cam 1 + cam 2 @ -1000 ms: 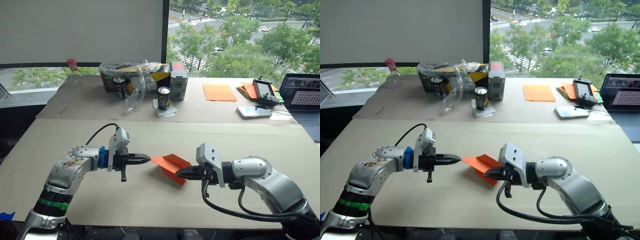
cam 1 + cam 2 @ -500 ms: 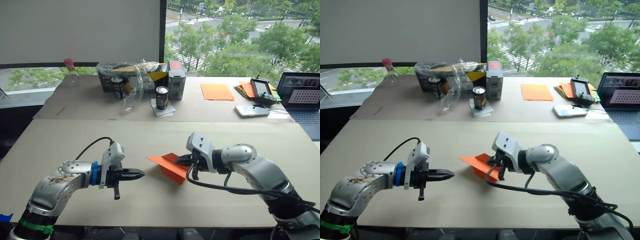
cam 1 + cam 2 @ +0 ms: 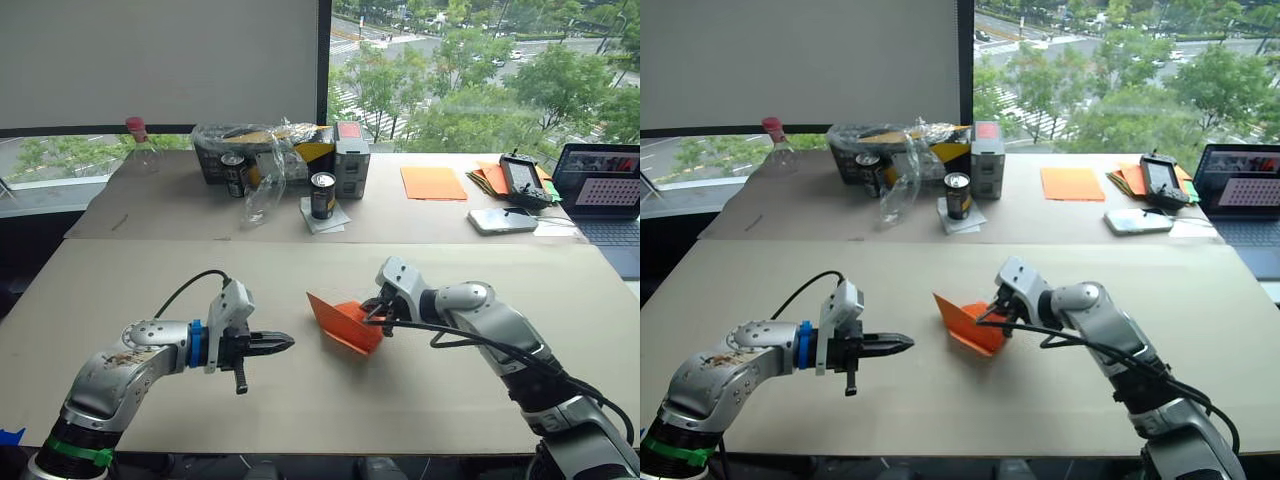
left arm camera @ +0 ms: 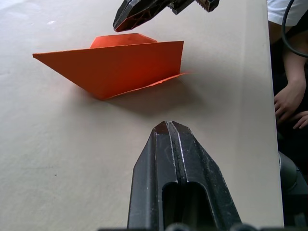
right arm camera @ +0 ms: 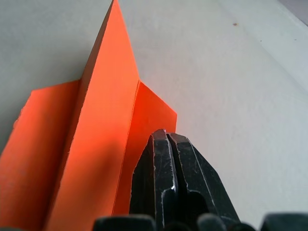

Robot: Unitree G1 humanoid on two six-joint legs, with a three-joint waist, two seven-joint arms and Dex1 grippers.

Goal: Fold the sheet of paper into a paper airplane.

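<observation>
The sheet of paper (image 3: 343, 320) is bright orange and folded into a layered, pointed wedge like a paper airplane. It lies mid-table with one flap standing upright. My right gripper (image 3: 371, 313) is shut, and its tip rests at the wedge's right side on the flat layer (image 5: 144, 120) beside the raised flap. My left gripper (image 3: 286, 342) is shut and empty. It hovers to the left of the paper (image 4: 115, 67), pointing at it with a gap between them.
The far table holds cans (image 3: 323, 195), a plastic-wrapped box (image 3: 262, 150), a bottle (image 3: 139, 140), a smooth orange sheet (image 3: 433, 183), a stack of sheets (image 3: 488, 178), a controller (image 3: 522, 180), a phone (image 3: 503, 220) and a laptop (image 3: 605, 190). A person's hand (image 4: 288, 101) is past the table's edge.
One flap of the paper has swung up to stand upright. My right gripper has shifted down and along the paper's right side. The left gripper has edged a little toward the paper.
</observation>
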